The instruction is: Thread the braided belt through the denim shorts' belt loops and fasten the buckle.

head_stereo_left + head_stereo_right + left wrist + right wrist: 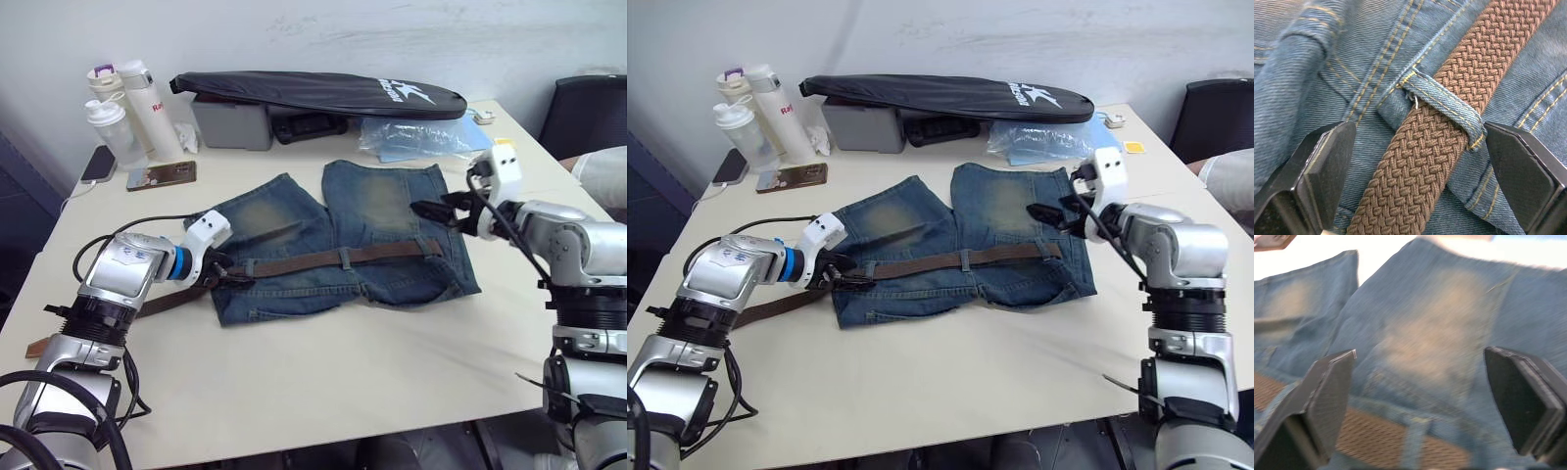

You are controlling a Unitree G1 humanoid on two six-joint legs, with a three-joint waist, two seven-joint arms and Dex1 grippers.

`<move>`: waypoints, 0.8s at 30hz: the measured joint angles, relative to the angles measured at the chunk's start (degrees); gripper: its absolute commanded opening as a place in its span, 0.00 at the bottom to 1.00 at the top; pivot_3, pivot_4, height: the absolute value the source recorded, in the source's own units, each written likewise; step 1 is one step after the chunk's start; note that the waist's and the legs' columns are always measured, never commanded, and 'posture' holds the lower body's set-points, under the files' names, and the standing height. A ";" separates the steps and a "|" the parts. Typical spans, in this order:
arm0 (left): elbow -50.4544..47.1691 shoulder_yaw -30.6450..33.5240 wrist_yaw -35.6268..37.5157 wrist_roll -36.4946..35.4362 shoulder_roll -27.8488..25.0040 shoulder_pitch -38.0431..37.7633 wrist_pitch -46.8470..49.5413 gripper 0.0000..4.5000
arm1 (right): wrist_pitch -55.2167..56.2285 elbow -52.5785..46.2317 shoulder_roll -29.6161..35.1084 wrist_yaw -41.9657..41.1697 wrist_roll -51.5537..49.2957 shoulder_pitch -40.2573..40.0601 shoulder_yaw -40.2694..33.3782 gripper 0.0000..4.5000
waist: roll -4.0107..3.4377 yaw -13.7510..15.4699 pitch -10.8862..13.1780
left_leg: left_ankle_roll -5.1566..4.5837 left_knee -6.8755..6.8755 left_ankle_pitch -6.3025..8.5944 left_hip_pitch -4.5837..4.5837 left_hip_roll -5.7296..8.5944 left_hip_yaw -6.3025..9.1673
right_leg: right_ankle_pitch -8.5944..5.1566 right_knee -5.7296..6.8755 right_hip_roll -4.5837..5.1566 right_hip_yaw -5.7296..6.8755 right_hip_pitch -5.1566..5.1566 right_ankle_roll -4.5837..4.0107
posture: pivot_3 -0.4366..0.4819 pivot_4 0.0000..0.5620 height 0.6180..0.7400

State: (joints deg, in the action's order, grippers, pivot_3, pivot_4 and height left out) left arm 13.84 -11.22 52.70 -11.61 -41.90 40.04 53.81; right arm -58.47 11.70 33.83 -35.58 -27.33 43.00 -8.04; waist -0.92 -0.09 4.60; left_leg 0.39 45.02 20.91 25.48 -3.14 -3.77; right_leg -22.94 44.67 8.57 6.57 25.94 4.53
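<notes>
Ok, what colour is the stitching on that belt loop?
Yellowish-tan thread on the blue denim belt loop, clearest in the left wrist view.

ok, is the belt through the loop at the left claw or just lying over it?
Through. The braided belt passes under the denim belt loop, between the open left claw fingers.

Even, soft indoor light; the pale tabletop (323,372) looks bright with faint shadows. The left wrist view is sharp; the right wrist view is motion-blurred.

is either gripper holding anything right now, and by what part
Nothing is held. The left gripper is open astride the braided belt; the right gripper hangs open above the denim shorts.
</notes>
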 measured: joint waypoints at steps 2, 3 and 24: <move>0.18 0.01 0.00 -0.20 0.16 0.51 0.24 1.00 | -1.29 2.30 -1.37 0.00 -0.46 -0.85 0.09 0.99 | 0.02 0.06 -0.01 | -0.06 0.05 -0.03 0.24 0.08 -0.03 | 0.01 0.27 0.02 -0.12 0.36 -0.01 | 0.48 0.27 0.03; 0.18 0.03 0.00 -0.24 0.16 0.68 0.31 1.00 | -1.61 2.89 -1.43 0.00 -0.47 -0.97 0.09 0.99 | -0.05 0.04 -0.06 | -0.11 0.06 -0.07 0.37 0.10 -0.04 | 0.04 0.39 0.02 -0.19 0.51 -0.07 | 0.48 0.27 0.03; -0.43 0.15 0.77 -1.60 -0.75 0.49 0.94 1.00 | 4.50 13.19 2.73 -5.21 5.19 1.10 2.43 0.99 | -0.03 -0.05 -0.17 | -0.57 0.13 -0.32 0.80 0.28 0.01 | 0.12 0.75 0.03 -0.40 0.63 -0.32 | 0.48 0.27 0.03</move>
State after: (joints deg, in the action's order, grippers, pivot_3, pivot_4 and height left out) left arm 13.42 -11.07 53.48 -13.21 -42.65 40.53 54.75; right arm -53.97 24.89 36.56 -40.79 -22.14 44.10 -5.61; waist -0.95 -0.14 4.43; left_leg -0.18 45.15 20.59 26.28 -2.86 -3.76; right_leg -22.82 45.42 8.61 6.17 26.57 4.21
